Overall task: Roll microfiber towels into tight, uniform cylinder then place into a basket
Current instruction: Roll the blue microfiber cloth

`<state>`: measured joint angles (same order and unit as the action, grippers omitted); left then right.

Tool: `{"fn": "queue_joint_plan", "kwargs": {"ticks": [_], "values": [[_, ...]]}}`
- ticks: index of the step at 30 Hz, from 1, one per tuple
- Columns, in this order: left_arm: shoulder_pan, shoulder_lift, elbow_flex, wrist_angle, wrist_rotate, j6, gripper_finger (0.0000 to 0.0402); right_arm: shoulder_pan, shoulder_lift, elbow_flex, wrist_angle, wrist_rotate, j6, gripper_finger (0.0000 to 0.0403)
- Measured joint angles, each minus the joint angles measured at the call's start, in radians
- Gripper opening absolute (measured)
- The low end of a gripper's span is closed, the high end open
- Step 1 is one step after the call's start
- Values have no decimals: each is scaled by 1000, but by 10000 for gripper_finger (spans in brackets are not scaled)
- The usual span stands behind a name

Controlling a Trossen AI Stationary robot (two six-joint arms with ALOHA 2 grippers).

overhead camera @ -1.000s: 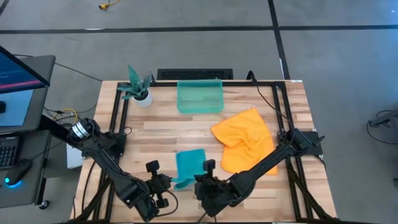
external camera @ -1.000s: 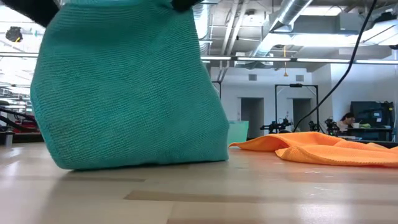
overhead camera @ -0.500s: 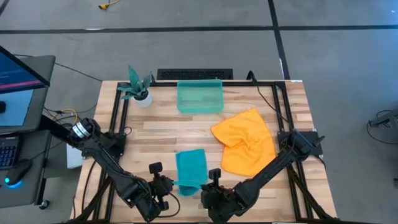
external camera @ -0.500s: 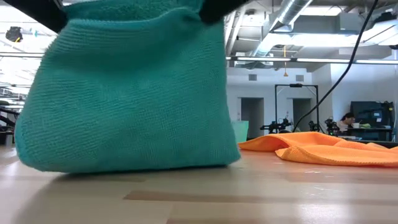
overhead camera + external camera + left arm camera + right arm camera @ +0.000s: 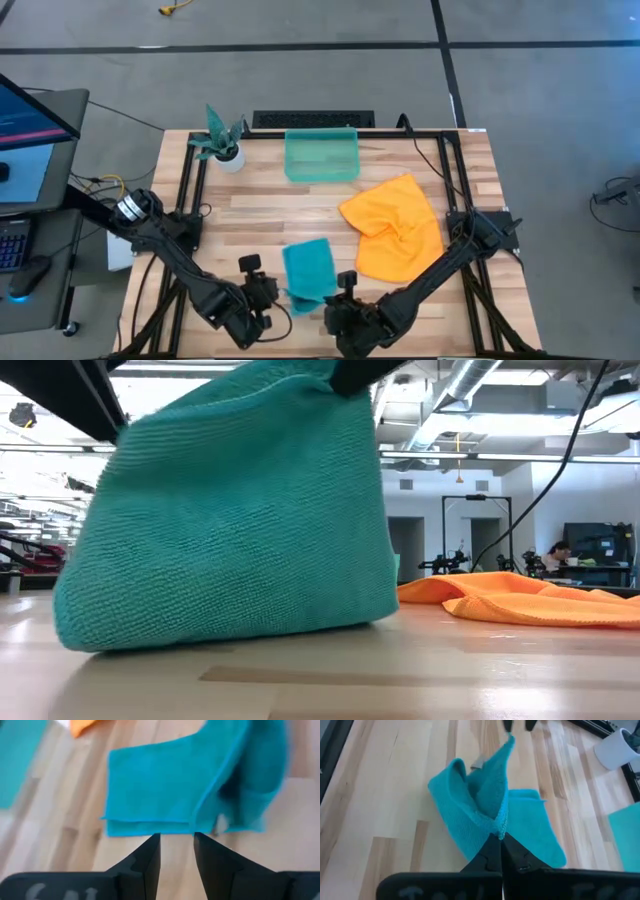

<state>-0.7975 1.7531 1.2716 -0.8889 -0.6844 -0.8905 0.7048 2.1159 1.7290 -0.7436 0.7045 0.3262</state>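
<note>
The teal-blue towel [image 5: 308,265] lies folded near the table's near edge, with its near right part pulled up into a peak [image 5: 300,400]. My right gripper [image 5: 343,287] is shut on that peak. My left gripper [image 5: 176,842] stands open just off the towel's near left edge [image 5: 150,827], with nothing between its fingers. The orange-yellow towel [image 5: 395,235] lies crumpled on the right half of the table. The teal basket [image 5: 321,156] stands at the far edge, in the middle. My right gripper pinches a bunched edge of the teal-blue towel [image 5: 501,827] between its two fingertips, slanting down from the table's near side. That part is lifted into a peak. The towel slopes down from it, and its far part [image 5: 540,835] lies flat on the table.
A white pot with a teal plant [image 5: 226,148] stands at the far left corner. Black frame rails [image 5: 190,190] run along the left and right table edges. Bare wood shows between the teal-blue towel and the basket.
My left gripper has opened and let go of the teal-blue towel's near left part, which has dropped, so the towel's top now slopes down to the left. My right gripper has stayed shut and drawn its part of the towel toward the near edge.
</note>
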Motion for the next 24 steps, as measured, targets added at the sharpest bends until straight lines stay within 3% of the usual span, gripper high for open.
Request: {"fn": "queue_joint_plan", "kwargs": {"ticks": [7,17,24], "values": [[0,-1,-39,-79,-41,-100,112,-17,0,0,-43,22,9,4],[92,-1,-277,94,-146,-49,112,-97,0,0,-70,28,-15,4],[150,-1,-329,93,-148,-64,112,-169,0,0,-95,28,-20,3]]}}
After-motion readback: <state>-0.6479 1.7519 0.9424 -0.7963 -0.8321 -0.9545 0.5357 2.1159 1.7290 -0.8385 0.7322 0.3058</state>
